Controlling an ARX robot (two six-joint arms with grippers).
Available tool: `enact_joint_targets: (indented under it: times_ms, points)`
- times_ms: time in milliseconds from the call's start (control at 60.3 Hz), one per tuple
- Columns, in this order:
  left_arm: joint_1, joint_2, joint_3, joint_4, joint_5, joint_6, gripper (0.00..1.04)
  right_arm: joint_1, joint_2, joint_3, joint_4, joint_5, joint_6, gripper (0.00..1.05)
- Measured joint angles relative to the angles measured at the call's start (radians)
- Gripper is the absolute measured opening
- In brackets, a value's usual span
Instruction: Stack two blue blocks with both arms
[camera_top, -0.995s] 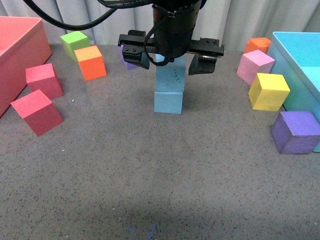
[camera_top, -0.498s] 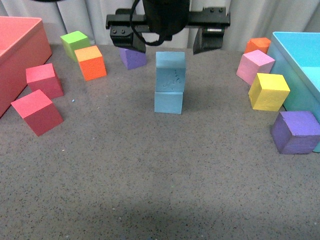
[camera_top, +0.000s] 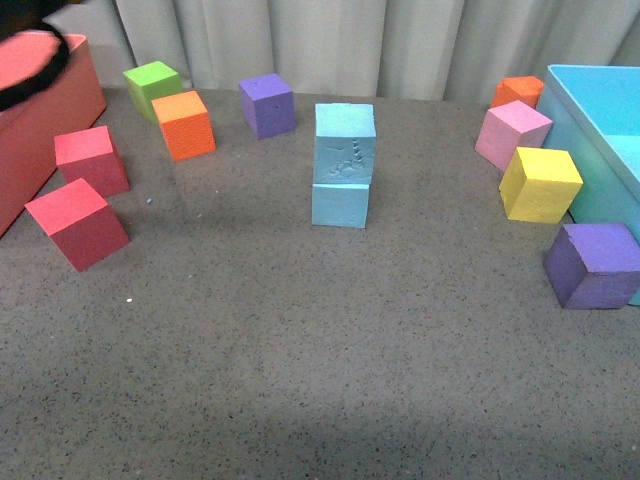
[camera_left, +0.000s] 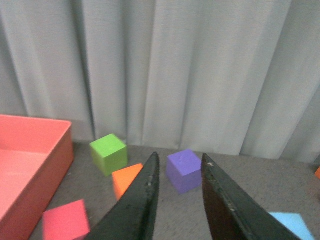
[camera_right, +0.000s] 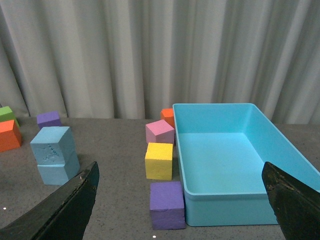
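Two light blue blocks stand stacked mid-table in the front view. The upper blue block (camera_top: 345, 143) has embossed marks and sits slightly askew on the lower blue block (camera_top: 340, 205). The stack also shows in the right wrist view (camera_right: 53, 145). A corner of a blue block (camera_left: 292, 222) shows in the left wrist view. No gripper shows in the front view. My left gripper (camera_left: 180, 159) is partly open and empty, raised over the table's back left. My right gripper (camera_right: 180, 169) is wide open and empty, away from the stack.
A red bin (camera_top: 40, 120) stands at far left, with two red cubes (camera_top: 78, 222), an orange cube (camera_top: 184, 124) and a green cube (camera_top: 152, 85) near it. A turquoise bin (camera_top: 598, 130) stands at right, beside pink (camera_top: 512, 133), yellow (camera_top: 540, 183) and purple (camera_top: 593, 264) cubes. Another purple cube (camera_top: 267, 104) sits behind the stack.
The gripper that was open around the upper blue block has risen and left the front view. The two-block stack stays standing.
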Motion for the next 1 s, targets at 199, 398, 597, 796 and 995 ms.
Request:
enact_joint_targets:
  times_ms: [199, 398, 597, 796, 995]
  points:
    - [0.083, -0.129, -0.272, 0.083, 0.101, 0.011, 0.04, 0.0, 0.0, 0.0, 0.0, 0.001, 0.0, 0.95]
    - [0.151, -0.296, -0.408, 0.063, 0.16, 0.016, 0.04, 0.0, 0.0, 0.0, 0.0, 0.0, 0.0, 0.95]
    - [0.201, -0.455, -0.504, -0.007, 0.21, 0.017, 0.04, 0.0, 0.0, 0.0, 0.0, 0.0, 0.0, 0.95]
    - [0.238, -0.621, -0.568, -0.11, 0.245, 0.017, 0.04, 0.0, 0.0, 0.0, 0.0, 0.001, 0.0, 0.95]
    - [0.328, -0.814, -0.613, -0.256, 0.331, 0.018, 0.04, 0.0, 0.0, 0.0, 0.0, 0.001, 0.0, 0.95]
